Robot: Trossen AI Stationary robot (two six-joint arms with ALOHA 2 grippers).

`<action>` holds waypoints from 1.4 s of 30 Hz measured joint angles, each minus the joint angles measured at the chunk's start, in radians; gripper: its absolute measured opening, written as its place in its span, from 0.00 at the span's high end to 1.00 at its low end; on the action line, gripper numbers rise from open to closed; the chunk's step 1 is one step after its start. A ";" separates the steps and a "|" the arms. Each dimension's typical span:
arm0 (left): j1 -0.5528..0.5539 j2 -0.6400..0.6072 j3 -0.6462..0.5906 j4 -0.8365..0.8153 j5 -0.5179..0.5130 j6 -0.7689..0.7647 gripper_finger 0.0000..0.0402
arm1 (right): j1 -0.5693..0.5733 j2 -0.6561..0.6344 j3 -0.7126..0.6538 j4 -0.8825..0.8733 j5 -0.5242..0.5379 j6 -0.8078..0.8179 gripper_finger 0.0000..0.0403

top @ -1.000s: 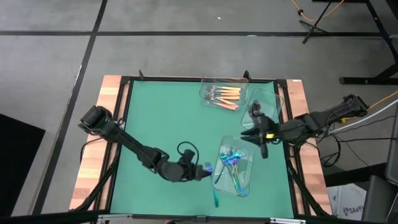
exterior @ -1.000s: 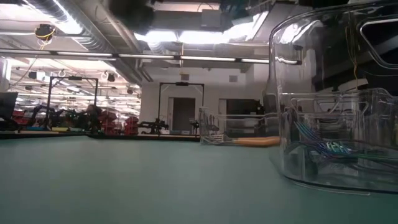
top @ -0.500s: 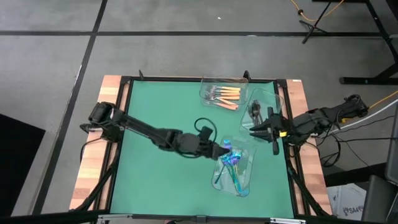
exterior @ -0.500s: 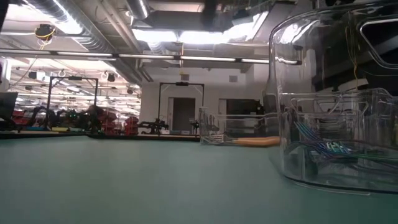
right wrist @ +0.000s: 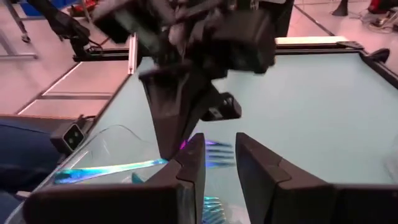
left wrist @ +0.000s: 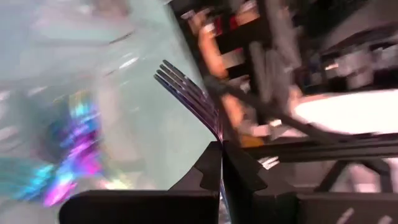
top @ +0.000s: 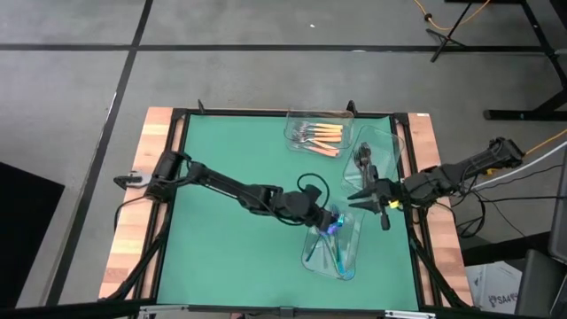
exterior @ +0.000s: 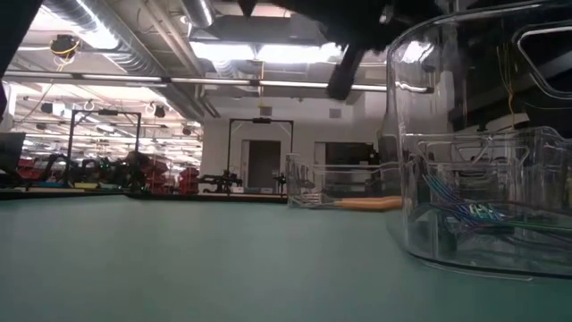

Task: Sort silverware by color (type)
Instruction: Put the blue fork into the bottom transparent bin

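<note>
The left claw (top: 330, 221) reaches across the green surface (top: 230, 168) and hangs over the far end of the clear tray (top: 353, 262) that holds the iridescent blue-teal forks (top: 335, 251). Its fingers (left wrist: 214, 163) are pinched shut on the handle of one iridescent fork (left wrist: 189, 98), whose tines point forward and away from the claw in the left wrist view. Beyond that held fork, the same view shows a blurred patch of purple and teal, the other shiny forks lying in the tray below.

The right claw (top: 371, 197) sits just beside the left one, between the blue-teal tray and the second clear tray (top: 387, 142) at the right edge of the surface, where the dark grey forks (top: 361, 159) lie. Its two dark fingers (right wrist: 186, 167) stand partly apart with only a bare gap between them, and nothing is held there. Through that gap the right wrist view looks at the left claw close by, with blue-teal handles glinting in the tray under it.

The orange-handled forks (top: 321, 136) rest together in a third clear tray (top: 297, 120) at the far side of the surface, well apart from both claws, silver heads to the left.

In the low view the nearest tray wall (exterior: 465, 134) fills the right side, with the teal forks (exterior: 465, 213) lying inside, and an orange handle (exterior: 366, 203) shows in the tray farther back.
</note>
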 joint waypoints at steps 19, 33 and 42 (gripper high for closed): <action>-0.001 0.032 -0.003 -0.218 -0.007 -0.002 1.00 | 0.000 -0.013 -0.252 0.384 -0.137 -0.085 0.81; 0.000 0.032 -0.003 -0.324 -0.029 0.026 1.00 | 0.000 -0.015 -0.278 0.387 -0.137 -0.077 0.81; 0.000 0.032 -0.003 -0.323 -0.046 0.051 0.89 | 0.000 -0.015 -0.278 0.386 -0.138 -0.077 0.81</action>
